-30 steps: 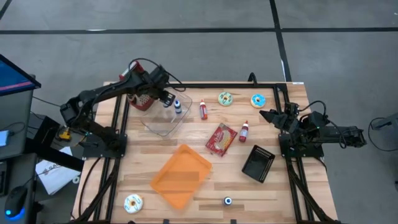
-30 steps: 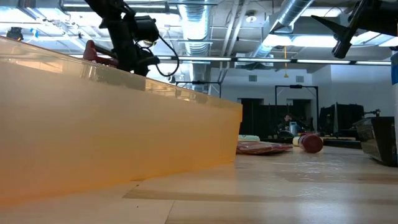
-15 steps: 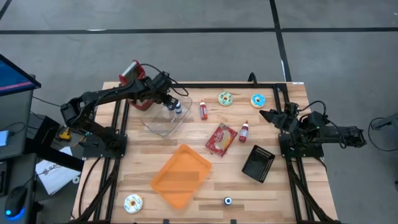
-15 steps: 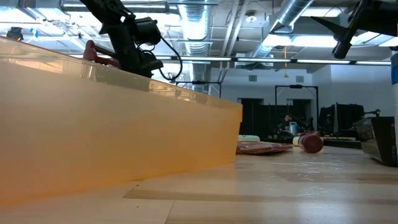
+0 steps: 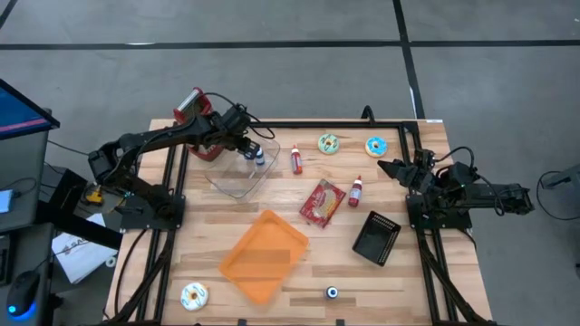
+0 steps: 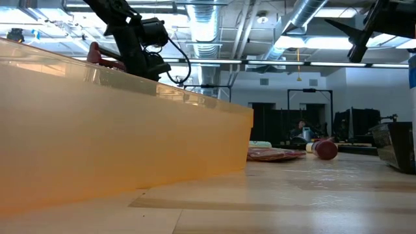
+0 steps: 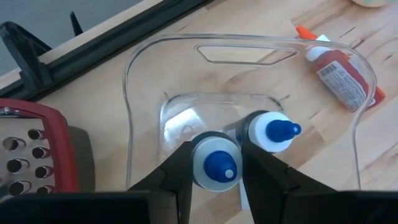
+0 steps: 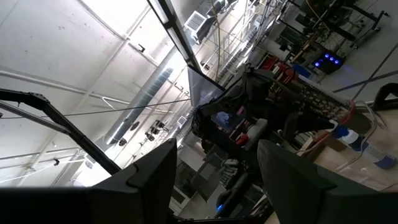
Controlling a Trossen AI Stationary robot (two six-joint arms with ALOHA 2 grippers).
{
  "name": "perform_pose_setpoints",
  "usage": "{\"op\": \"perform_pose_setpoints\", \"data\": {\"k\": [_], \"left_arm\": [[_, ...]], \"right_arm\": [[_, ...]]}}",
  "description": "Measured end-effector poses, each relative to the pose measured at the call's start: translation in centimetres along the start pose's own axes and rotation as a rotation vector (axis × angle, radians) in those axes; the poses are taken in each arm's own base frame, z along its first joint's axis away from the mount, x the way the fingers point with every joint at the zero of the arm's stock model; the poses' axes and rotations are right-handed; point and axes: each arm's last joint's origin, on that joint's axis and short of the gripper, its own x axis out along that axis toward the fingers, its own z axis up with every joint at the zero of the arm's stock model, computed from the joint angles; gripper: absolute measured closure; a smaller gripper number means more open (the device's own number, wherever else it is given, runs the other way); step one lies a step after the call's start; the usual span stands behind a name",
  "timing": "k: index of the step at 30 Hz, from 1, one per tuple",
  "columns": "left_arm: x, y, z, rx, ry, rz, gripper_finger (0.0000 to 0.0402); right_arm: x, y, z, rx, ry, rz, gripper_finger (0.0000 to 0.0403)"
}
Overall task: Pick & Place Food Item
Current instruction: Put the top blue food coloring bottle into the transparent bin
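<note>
Blue-capped bottle sits clamped between the left tool's fingers (over the clear tray).

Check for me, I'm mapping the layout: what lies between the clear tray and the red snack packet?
A red-filled bottle lies on the table between the clear tray and the red snack packet, in the high view.

Bench: pale wooden top in a black frame, as I see it from overhead.
Orange tray: lying askew near the front of the bench; it fills much of the left side of my low view.
Black basket: to the right of the orange tray, apart from it.
Red grater: at the back left, just beside the clear container.
Small round object: alone near the front edge; I can't tell what it is.
Screen: off the bench, far left.
</note>
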Motion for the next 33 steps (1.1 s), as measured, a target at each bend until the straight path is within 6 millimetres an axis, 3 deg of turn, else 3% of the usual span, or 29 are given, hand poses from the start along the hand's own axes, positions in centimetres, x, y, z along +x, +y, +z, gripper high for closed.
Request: {"op": "perform_pose_setpoints", "data": {"k": [24,33], "left_arm": [[1.2,0.1,-1.1,0.003,-0.002,0.005,0.03],[1.2,0.1,-1.2,0.003,-0.002,0.009,0.0273]], "right_arm": [[0.0,0.0,0.0,0.008,0.001,0.0,0.0187],[0.0,0.0,0.0,0.004,0.0,0.0,0.0187]]}}
